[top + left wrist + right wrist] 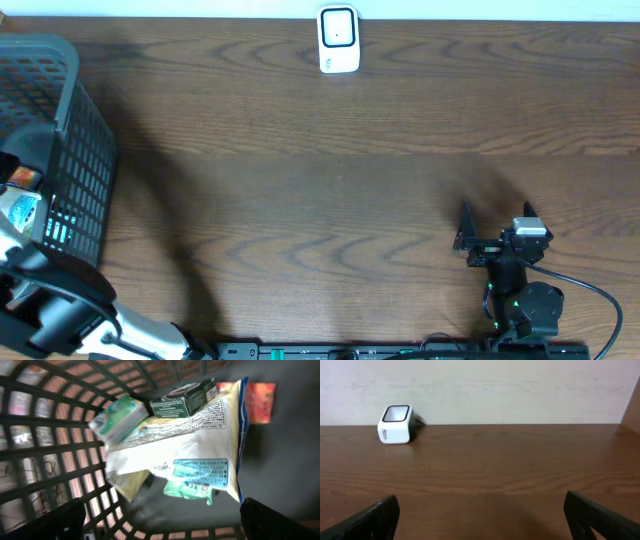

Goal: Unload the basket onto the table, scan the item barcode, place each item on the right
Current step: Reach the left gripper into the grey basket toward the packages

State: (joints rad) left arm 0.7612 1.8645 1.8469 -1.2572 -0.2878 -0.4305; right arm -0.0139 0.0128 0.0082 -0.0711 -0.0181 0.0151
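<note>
- The items to be scanned are found inside the basket [72, 140], piled against its mesh wall; none has been lifted out yet.
- On top of the pile a large white-and-yellow pouch [190, 445] is seen, tilted, with a pale blue printed panel [200, 472] turned upward. A dark green box [182, 402] and a teal-and-white packet [117, 420] rest on its upper end, and a green packet [187, 490] is partly hidden beneath it.
- No barcode can be made out on any of these faces.
- The left gripper [165, 525] is held above the basket's opening with its jaws spread wide and nothing between them, probably so that a pick from the pile can be lined up.
- The pouch is judged the likeliest pick, since it lies uppermost and least covered.
- The scanner [339, 40] stands well apart from the basket, at the far edge of the worktop [330, 180], its window facing up and forward, so an item would have to be carried out to it.
- The right gripper [497, 222] is parked low over the worktop, far from the basket on the opposite side, jaws apart and empty, and is pointed toward the scanner [396, 424], apparently kept clear of the left arm's path.
</note>
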